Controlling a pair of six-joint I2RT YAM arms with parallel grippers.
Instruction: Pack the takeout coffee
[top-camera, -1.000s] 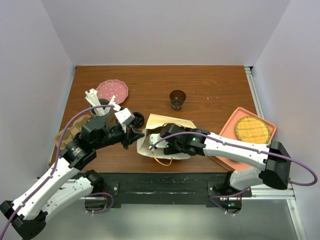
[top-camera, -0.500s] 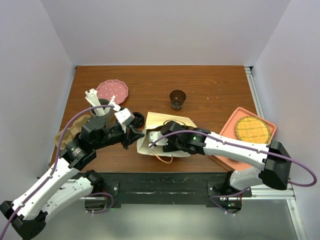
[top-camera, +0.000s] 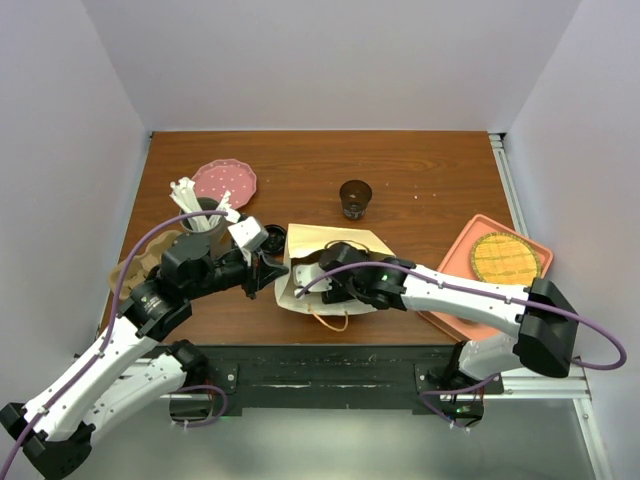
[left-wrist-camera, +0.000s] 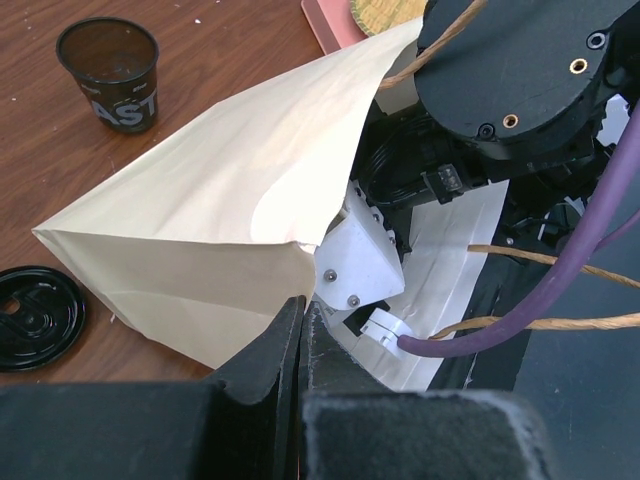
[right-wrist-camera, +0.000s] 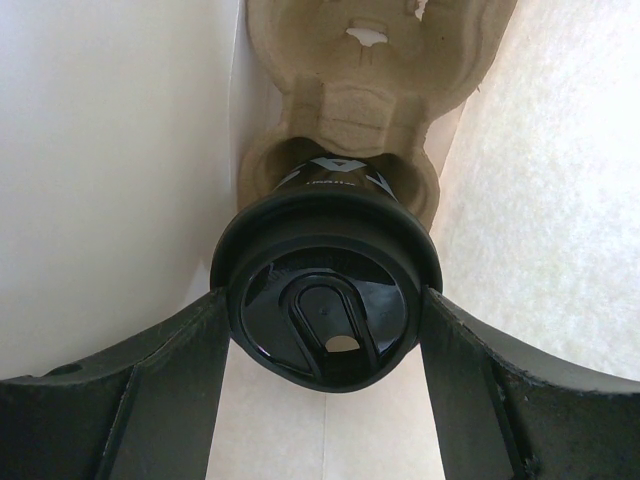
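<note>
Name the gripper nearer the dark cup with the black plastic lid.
Right. The right gripper clamps the lidded cup inside the cream paper bag; the left gripper pinches the bag's edge outside.

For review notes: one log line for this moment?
left gripper pinches paper bag rim | right gripper grips takeout coffee inside bag, in pulp carrier

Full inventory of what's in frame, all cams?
takeout coffee: 1, dark, black lid; in the bag, base in the carrier
pulp carrier: 1, tan; inside the bag
paper bag: 1, cream; table centre
open cup: 1, dark brown; beyond the bag
loose lid: 1, black; left of the bag
plate: 1, pink; far left
utensil cup: 1, grey, white utensils; beside the plate
tray: 1, salmon; right, holding a yellow mat
cardboard piece: 1, tan; under left arm
left pincer: shut on bag's edge
right pincer: in bag, gripping takeout coffee
</note>
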